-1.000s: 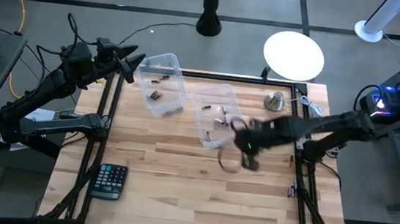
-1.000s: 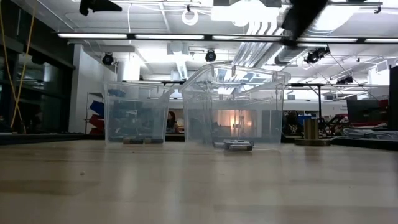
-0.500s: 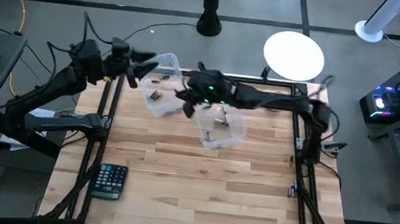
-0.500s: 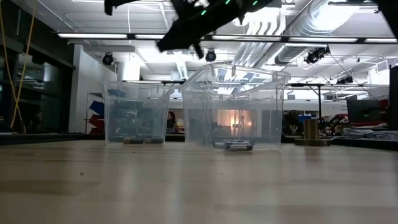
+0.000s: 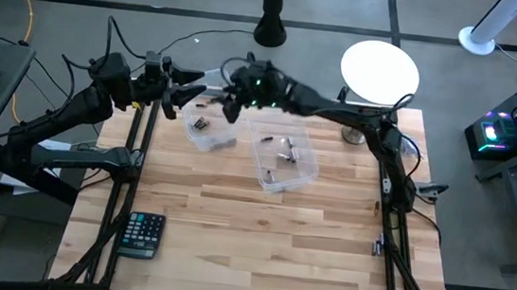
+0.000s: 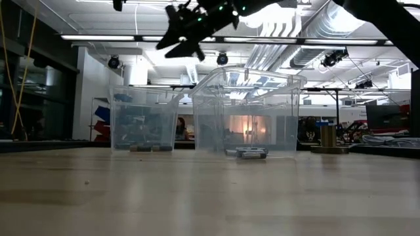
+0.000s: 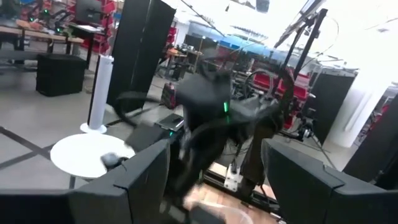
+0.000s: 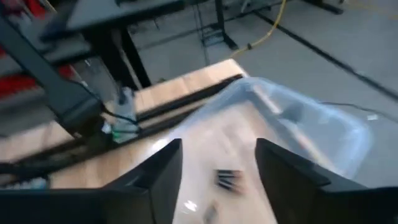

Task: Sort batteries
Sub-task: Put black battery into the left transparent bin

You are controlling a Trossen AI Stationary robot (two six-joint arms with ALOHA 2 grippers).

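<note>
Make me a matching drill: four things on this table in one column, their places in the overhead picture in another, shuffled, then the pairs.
1. black calculator
2. round silver metal bell
3. right gripper
4. clear plastic bin of silvery batteries

A. far right part of the table
B. above the left clear bin
C. near left corner
D. table's middle

Pairs: 1-C, 2-A, 3-B, 4-D

2 bins sit on the table [image 5: 231, 228]: left bin [image 5: 206, 111] behind-left of right bin [image 5: 286, 159], batteries [image 5: 202, 122] in both; calculator [image 5: 142, 234] front-left of it.
</note>
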